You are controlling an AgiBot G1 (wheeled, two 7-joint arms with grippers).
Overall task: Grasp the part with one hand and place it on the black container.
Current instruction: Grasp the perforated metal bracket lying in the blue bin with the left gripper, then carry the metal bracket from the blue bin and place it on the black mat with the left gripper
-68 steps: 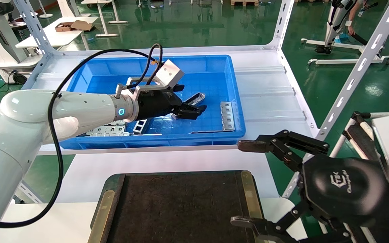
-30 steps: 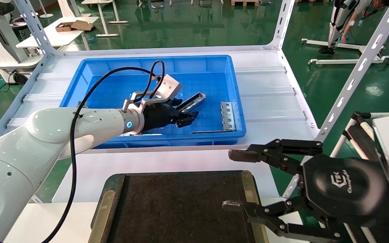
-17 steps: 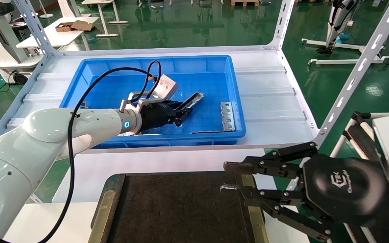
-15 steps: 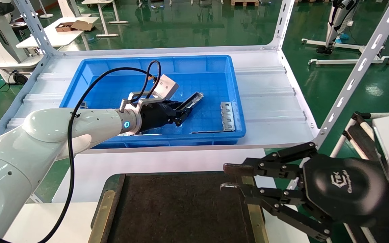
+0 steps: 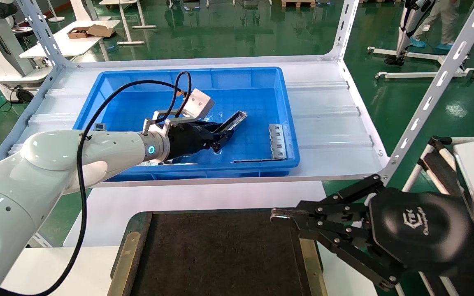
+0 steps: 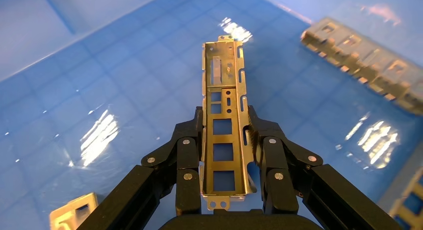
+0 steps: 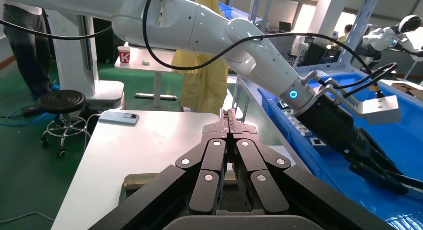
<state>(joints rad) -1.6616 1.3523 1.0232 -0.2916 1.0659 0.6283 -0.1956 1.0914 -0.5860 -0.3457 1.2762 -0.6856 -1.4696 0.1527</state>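
My left gripper [image 5: 221, 141] is low inside the blue bin [image 5: 261, 78] and shut on the part [image 5: 234, 120], a narrow silver-grey channel bar. Its far end sticks out past the fingertips. In the left wrist view the gripper [image 6: 224, 115] clamps both long sides of the part [image 6: 223, 80], which lies lengthwise between the fingers over the bin floor. My right gripper [image 5: 276, 214] is shut and empty, at the right brass strip of the black container [image 5: 220, 255]. It also shows in the right wrist view [image 7: 229, 117] with the pads pressed together.
A flat silver plate with square cutouts [image 5: 277, 141] lies at the bin's right side and shows in the left wrist view [image 6: 364, 65]. More metal pieces lie at the bin's left, mostly behind my arm. White rack posts [image 5: 426, 98] stand to the right.
My left gripper went down into the bin and closed on the part. My right gripper went from wide open to shut and stayed in place.
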